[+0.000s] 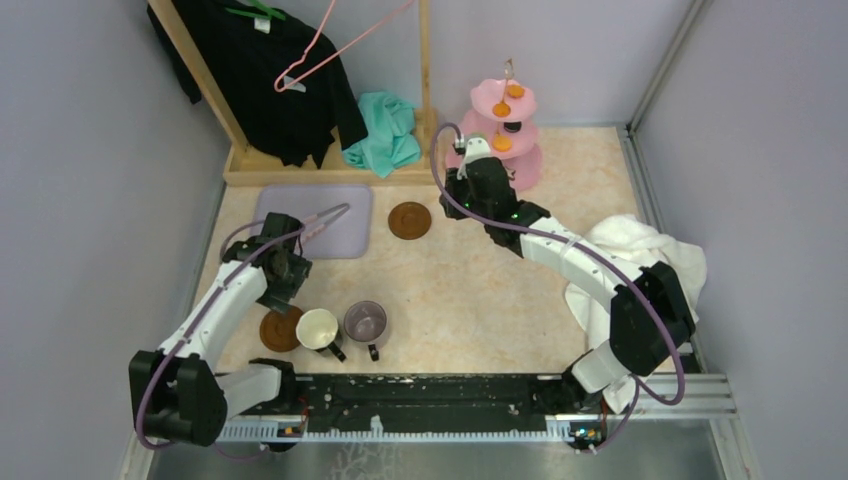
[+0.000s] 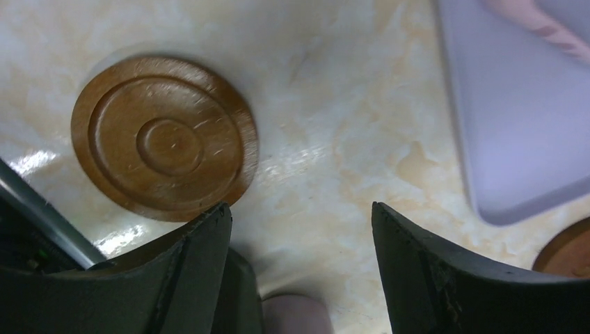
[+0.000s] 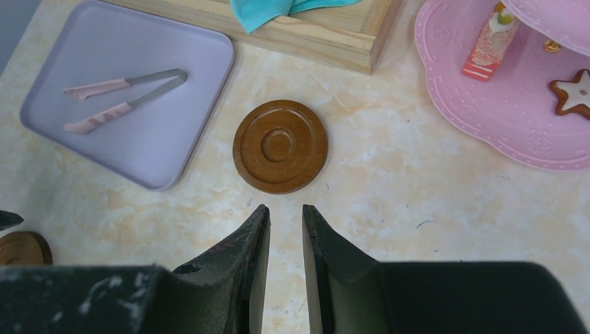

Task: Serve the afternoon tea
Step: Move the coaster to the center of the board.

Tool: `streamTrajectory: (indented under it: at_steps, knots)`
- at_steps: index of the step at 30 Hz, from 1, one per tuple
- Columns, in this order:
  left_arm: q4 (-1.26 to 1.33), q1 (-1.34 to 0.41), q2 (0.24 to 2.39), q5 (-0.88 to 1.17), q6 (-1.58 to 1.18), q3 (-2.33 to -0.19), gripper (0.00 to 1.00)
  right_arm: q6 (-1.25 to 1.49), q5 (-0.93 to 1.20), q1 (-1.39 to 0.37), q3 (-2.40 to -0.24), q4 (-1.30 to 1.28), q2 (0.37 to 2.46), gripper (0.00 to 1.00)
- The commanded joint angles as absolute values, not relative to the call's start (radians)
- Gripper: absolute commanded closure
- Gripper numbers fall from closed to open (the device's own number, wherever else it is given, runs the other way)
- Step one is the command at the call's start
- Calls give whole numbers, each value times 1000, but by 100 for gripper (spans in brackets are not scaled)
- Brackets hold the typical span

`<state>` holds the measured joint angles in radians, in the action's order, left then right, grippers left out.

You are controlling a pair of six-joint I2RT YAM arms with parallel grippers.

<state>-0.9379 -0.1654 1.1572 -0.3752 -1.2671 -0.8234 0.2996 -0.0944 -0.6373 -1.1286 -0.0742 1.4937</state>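
While the cream mug (image 1: 317,327) and the greyish-purple see-through mug (image 1: 365,321) stand side by side on the counter (image 1: 460,300) close to the arm bases, neither sits on a coaster; the near brown coaster (image 1: 279,330) lies bare just to the left of the cream mug, and whether the two touch cannot be told; the left gripper (image 2: 300,216) hangs over the counter just beside this coaster, jaws spread wide with nothing between them; a little further back lies a lilac tray (image 1: 345,235) carrying pink-handled tongs (image 1: 325,215); to the right of the tray the second coaster (image 3: 280,145) rests alone on the counter, apart from both; the right gripper (image 3: 285,212) hovers facing it, jaws drawn to a narrow slit and holding nothing; a white towel (image 1: 640,245) is heaped under the right arm at the counter's right side; at the far edge the pink three-tier stand (image 1: 530,165) carries the sweets, with a star cookie (image 3: 572,94) and a pink-red oblong piece (image 3: 490,38) on the bottom tier, and orange rounds (image 1: 500,108) and a black round (image 1: 512,126) higher up; left of the stand a teal cloth (image 1: 385,135) is bunched on the base of a wooden rack (image 1: 300,165).
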Motion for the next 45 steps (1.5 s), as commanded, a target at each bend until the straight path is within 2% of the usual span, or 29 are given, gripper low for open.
streamTrajectory:
  at_steps: [1, 16, 32, 39, 45]
  knots:
    - [-998, -160, 1111, -345, -1412, -751, 21, 311, -64, -644, -1159, -21, 1472, 75]
    - [-935, -141, 1098, -341, -1495, -620, 20, 316, -62, -644, -1134, -8, 1462, 75]
    - [-758, 26, 1166, -298, -1227, -616, 21, 333, -60, -646, -1146, 14, 1498, 75]
    - [-727, 42, 1211, -294, -1161, -613, 22, 341, -58, -644, -1154, 18, 1517, 75]
    - [-697, 42, 1221, -278, -1121, -577, 28, 346, -61, -645, -1151, 20, 1525, 75]
